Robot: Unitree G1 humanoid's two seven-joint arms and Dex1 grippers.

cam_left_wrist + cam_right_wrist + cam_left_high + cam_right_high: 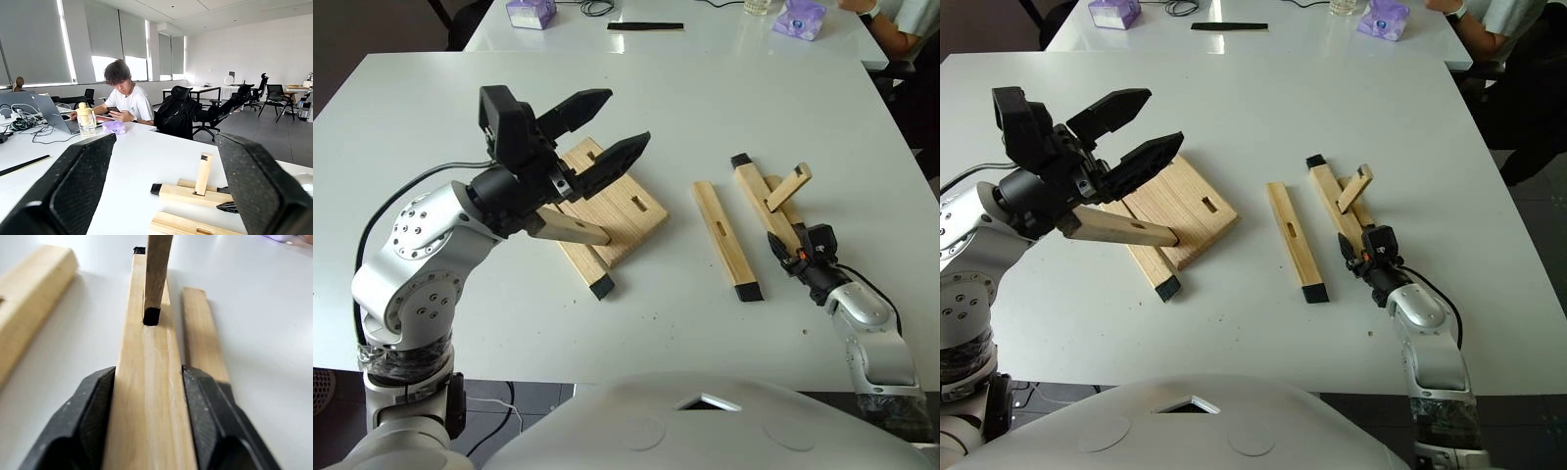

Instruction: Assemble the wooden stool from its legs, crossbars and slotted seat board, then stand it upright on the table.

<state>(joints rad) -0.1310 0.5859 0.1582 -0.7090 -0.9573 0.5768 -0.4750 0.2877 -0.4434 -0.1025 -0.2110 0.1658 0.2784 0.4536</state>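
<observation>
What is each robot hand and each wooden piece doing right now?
Seat board: flat on the table, one leg in its slot.
Left gripper: open, empty, above the board.
Gripped leg: flat, crossbar in its slot.
Right gripper: shut on that leg.
Crossbar: stuck in the slot, tilted up.
Loose leg: flat, touching nothing.
Edge leg: flat, black foot sticking out past the board.
Slanted leg: standing up from the board's slot.

The seat board (625,217) lies at my left on the table (705,108), a loose leg (724,235) in the middle, a second leg (752,185) at my right, a crossbar (790,184) standing in it.
</observation>
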